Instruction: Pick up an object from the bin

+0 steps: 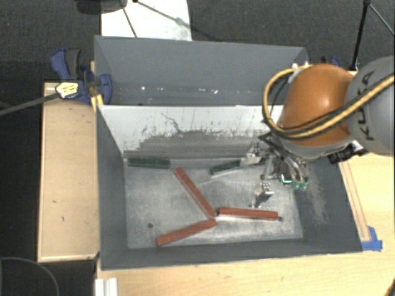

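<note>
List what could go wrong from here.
1. The gripper hangs near the right red stick, which lies flat on the bin floor; a thin flat target may slip out.
2. That stick's left end meets the diagonal red stick, so a lift may drag it.
3. A green stick lies close by the gripper and could get bumped.

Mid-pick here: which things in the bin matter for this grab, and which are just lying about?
In play: gripper; right dark green stick, nearest it; right red-brown stick, close by; grey bin.
Lying about: middle red-brown stick; front-left red-brown stick; left dark green stick by the back wall.
</note>
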